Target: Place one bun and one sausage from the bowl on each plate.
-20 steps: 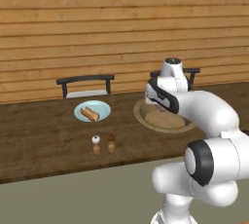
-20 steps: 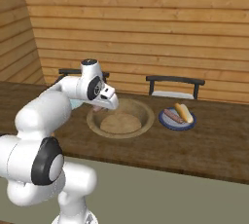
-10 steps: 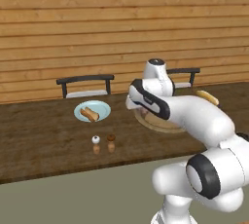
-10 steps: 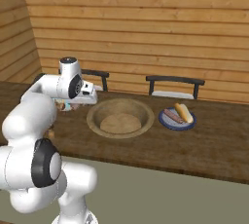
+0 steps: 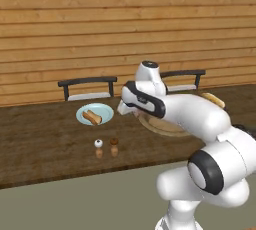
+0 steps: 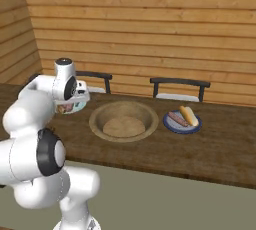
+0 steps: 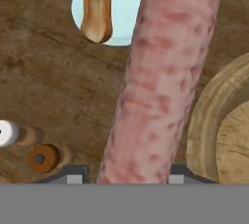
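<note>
A long pink sausage point(image 7: 160, 82) hangs over the dark wooden table, and my gripper point(image 7: 125, 174) is shut on it. The gripper point(image 5: 126, 107) hovers between the tan wooden bowl point(image 5: 156, 127) and the pale blue plate point(image 5: 103, 109). That plate point(image 7: 127, 4) holds one split bun point(image 7: 97, 14), seen too in the left base view as a bun point(image 5: 91, 117). The bowl point(image 6: 98, 120) is empty. A second plate point(image 6: 167, 126), right of the bowl, carries a sausage point(image 6: 175, 119) and a bun point(image 6: 188, 115).
A white shaker point(image 5: 99, 144) and a brown shaker point(image 5: 114, 142) stand on the table in front of the pale blue plate. Two dark chairs point(image 5: 87, 82) stand behind the table against the wooden wall. The bowl's thick rim point(image 7: 202, 121) lies close beside the sausage.
The arm has swung from above the bowl to the left, toward the pale blue plate, carrying the sausage with it. Plates, bowl and shakers have stayed put.
</note>
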